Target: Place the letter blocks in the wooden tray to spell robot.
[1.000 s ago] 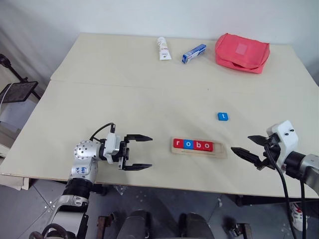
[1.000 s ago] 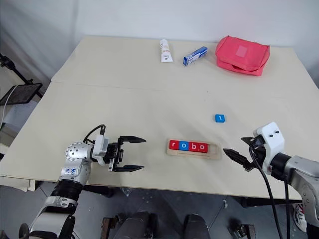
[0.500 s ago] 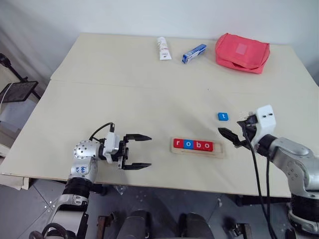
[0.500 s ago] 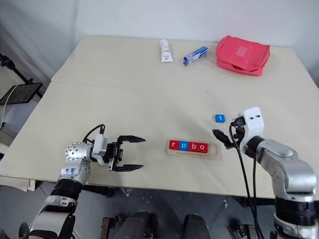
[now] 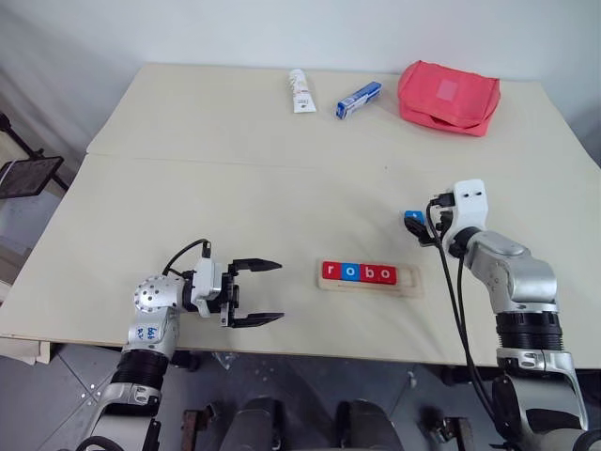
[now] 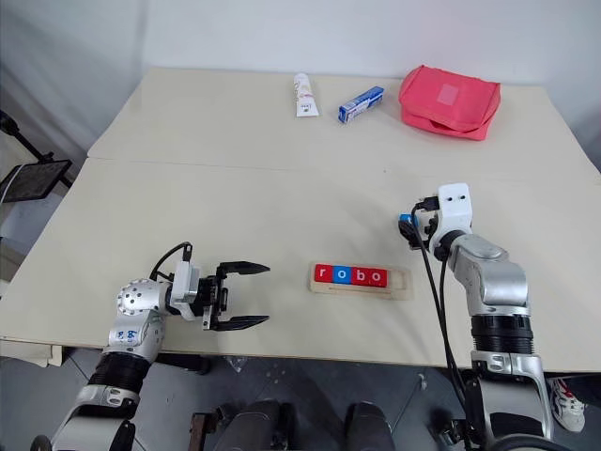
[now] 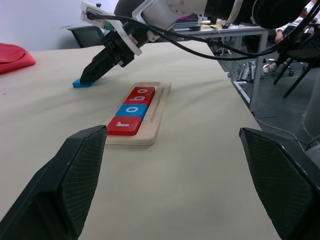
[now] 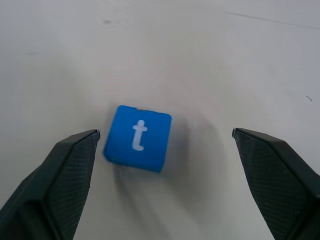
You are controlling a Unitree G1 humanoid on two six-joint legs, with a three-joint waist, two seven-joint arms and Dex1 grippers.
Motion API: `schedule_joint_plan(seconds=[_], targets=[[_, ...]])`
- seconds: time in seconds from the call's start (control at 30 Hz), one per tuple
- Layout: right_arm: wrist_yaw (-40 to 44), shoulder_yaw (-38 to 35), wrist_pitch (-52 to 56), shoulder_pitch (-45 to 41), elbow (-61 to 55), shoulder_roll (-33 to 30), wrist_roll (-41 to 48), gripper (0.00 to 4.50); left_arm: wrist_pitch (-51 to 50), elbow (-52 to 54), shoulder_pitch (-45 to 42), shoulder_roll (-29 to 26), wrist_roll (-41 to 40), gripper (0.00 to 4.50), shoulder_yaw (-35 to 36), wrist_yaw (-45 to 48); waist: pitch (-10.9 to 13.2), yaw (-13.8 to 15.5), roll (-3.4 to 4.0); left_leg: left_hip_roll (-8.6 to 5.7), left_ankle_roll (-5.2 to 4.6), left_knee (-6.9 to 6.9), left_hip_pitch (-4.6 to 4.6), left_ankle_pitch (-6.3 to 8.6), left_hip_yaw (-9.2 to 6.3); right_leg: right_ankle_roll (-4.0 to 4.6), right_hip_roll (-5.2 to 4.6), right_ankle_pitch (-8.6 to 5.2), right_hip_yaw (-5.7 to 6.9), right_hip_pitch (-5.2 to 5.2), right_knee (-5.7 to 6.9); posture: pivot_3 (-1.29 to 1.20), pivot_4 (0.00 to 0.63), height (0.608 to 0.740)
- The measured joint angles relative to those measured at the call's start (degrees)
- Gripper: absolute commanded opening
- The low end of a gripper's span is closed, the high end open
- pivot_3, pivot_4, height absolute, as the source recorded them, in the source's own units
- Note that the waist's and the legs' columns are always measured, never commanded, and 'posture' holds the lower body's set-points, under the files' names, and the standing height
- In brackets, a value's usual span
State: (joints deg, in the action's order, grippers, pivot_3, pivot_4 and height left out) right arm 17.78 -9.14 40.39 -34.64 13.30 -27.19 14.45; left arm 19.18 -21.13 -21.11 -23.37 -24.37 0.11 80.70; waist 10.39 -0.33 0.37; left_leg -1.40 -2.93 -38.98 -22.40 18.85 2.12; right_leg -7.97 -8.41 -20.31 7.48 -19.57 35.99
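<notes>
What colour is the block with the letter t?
The t block is blue with a white letter; the right wrist view shows it best.

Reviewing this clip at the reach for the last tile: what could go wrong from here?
1. In the right wrist view the blue t block sits off-centre between the open right hand's fingers, close to one pad; closing may push or twist it instead of gripping squarely.
2. The wooden tray has just one free slot, beside the last o; a tilted placement could jostle the seated tiles.
</notes>
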Motion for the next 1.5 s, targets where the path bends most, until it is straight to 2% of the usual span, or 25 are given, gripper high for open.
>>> schedule_joint_plan(seconds=[0.2, 0.5, 0.6, 0.83, 0.97, 1.1, 1.33, 1.5], targets=[[0.02, 0.14, -2.54, -2.32, 4.6, 1.96, -0.57, 4.45, -0.27, 0.61, 0.9, -0.24, 0.0, 4.5, -0.01, -1.06, 0.0, -0.09, 0.01, 0.01, 0.0, 0.0, 0.0, 0.0, -0.01, 0.0, 0.0, 0.0, 0.01, 0.0, 0.01, 0.0, 0.15, 0.74], [-0.66, 0.11, -2.93, -0.24, 1.43, 3.47, -1.66, 4.45, -0.5, 0.75, 1.1, -0.26, 0.0, 4.5, -0.14, -1.35, -0.01, -0.12, 0.01, 0.01, 0.01, 0.0, 0.01, 0.0, -0.01, 0.0, 0.01, 0.0, -0.01, 0.01, 0.01, 0.0, 0.15, 0.74], [-1.13, 0.03, -2.78, 0.41, 0.43, 3.74, -1.67, 3.85, -0.64, 0.7, 1.03, -0.22, 0.0, 4.5, -0.42, -1.14, -0.01, -0.1, 0.02, 0.01, 0.01, 0.0, 0.01, 0.0, -0.01, 0.0, 0.01, 0.0, -0.01, 0.0, 0.01, 0.0, 0.15, 0.74], [-2.34, 0.01, -2.9, 1.47, -1.46, 5.25, -1.73, 1.46, -0.63, -0.32, -1.86, 0.41, 0.02, 4.5, -0.85, -0.89, -0.01, 0.06, 0.02, 0.0, 0.0, -0.01, 0.01, 0.0, -0.02, 0.0, 0.01, 0.0, -0.01, 0.02, 0.01, 0.0, 0.15, 0.74], [-4.19, -1.72, -2.95, 2.71, -3.37, 5.48, -1.52, 1.46, -0.63, -0.87, -2.62, 0.71, 0.02, 4.5, -1.19, -0.35, -0.01, 0.07, 0.02, 0.0, 0.0, 0.02, -0.01, 0.0, -0.02, 0.0, 0.01, 0.0, -0.01, -0.02, 0.01, 0.0, 0.15, 0.74], [-5.27, -4.77, -0.91, 7.33, -13.15, 5.47, -0.21, 1.46, -0.62, -1.59, -2.71, 0.69, 0.02, 4.5, -1.24, 0.54, -0.01, 0.1, 0.02, 0.0, 0.0, 0.08, -0.01, 0.0, -0.02, 0.0, 0.01, 0.0, -0.01, -0.03, 0.0, 0.0, 0.15, 0.74], [-9.26, -10.39, 10.36, 25.15, -41.47, 7.01, 4.07, 1.46, -0.51, -2.21, -2.63, -0.05, -0.2, 4.5, -0.96, 2.89, -0.01, 0.36, 0.02, -0.02, 0.01, 0.11, -0.01, 0.0, -0.07, 0.0, 0.02, 0.0, -0.05, 0.0, -0.02, 0.0, 0.15, 0.74], [-11.03, -12.2, 13.69, 36.07, -48.55, 9.74, 4.94, 1.46, -0.51, -2.42, -2.49, -0.3, -0.28, 4.5, -0.67, 3.99, -0.01, 0.3, 0.02, -0.04, 0.0, 0.08, 0.03, 0.0, 0.04, 0.0, 0.02, 0.0, -0.15, 0.0, -0.03, 0.0, 0.15, 0.74]])
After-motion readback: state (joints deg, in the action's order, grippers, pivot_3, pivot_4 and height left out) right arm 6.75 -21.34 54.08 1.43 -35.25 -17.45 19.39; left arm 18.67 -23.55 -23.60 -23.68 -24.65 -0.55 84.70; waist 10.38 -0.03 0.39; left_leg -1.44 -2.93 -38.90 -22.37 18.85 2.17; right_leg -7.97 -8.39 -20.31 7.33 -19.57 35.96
